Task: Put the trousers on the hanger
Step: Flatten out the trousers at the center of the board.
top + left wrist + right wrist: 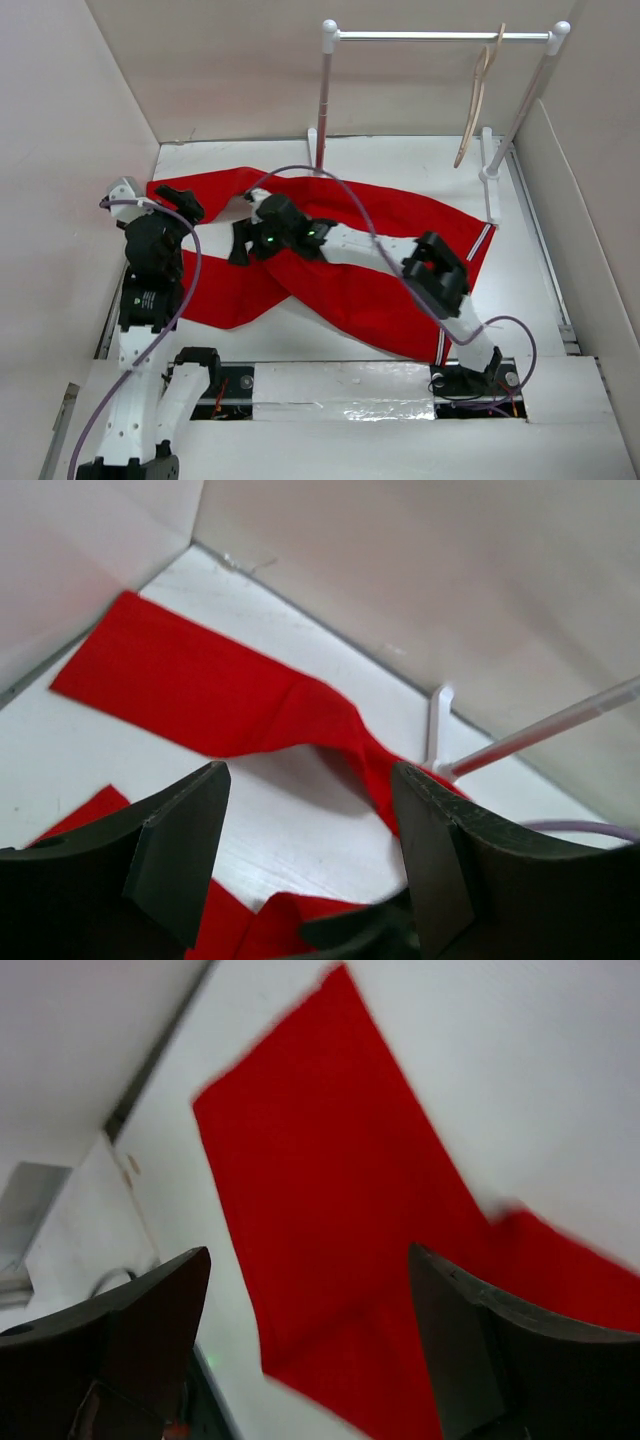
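The red trousers (355,290) lie spread flat across the white table, one leg toward the back left, the other toward the front left, the waist at the right. The pale wooden hanger (478,95) hangs from the rack bar at the back right, far from both arms. My left gripper (185,203) stands open over the back-left leg end; its wrist view shows that leg (200,690) ahead of the open gripper (308,780), nothing between the jaws. My right gripper (240,245) hovers open where the legs meet, the red cloth (320,1160) below the open gripper (308,1255).
A white-posted rack with a silver bar (440,36) stands at the back; its left post (322,110) rises just behind the trousers, and its foot (438,720) shows near the cloth. White walls (90,120) close in the left, back and right sides.
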Controlling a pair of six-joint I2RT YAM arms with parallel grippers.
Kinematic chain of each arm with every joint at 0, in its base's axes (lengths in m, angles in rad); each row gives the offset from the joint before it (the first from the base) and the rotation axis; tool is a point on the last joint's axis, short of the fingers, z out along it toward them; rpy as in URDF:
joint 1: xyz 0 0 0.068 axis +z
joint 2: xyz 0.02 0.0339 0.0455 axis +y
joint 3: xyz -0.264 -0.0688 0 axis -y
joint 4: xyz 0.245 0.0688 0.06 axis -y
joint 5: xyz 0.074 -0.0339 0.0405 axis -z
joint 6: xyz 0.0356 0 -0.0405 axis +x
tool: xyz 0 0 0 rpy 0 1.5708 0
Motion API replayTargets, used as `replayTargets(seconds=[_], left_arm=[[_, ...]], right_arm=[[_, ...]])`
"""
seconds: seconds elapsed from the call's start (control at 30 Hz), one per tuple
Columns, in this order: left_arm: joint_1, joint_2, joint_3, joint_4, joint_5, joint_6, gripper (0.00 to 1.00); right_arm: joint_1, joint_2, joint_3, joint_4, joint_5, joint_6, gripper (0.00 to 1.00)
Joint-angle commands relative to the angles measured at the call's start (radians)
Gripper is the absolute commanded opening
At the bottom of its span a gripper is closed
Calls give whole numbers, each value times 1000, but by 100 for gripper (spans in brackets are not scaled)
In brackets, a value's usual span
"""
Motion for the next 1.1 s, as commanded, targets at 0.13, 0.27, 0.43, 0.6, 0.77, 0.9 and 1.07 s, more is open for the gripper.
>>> replayTargets(seconds=[0.13,0.27,0.43,0.6,0.77,0.9,1.07], left_arm=[[-2,239,49,-78,30,-84,63],[-2,390,72,-135,-17,-142,61],[-2,548,80,-172,-56,-184,62],[44,681,72,-210,-70,-213,62],[113,780,61,-230,-85,-242,62],[133,850,75,-244,-122,-251,62],[133,935,81,-223,-106,-306,61]], right_arm=[[-120,-633,-611,267,159,-45,12],[-141,-976,-936,160,377,-21,0],[-320,-1414,-1269,40,466,82,3],[-547,-1600,-1374,-61,373,78,19],[-673,-1666,-1438,-126,360,76,57],[-773,-1683,-1469,-123,310,137,72],[-912,-1649,-1513,-83,368,169,83]])
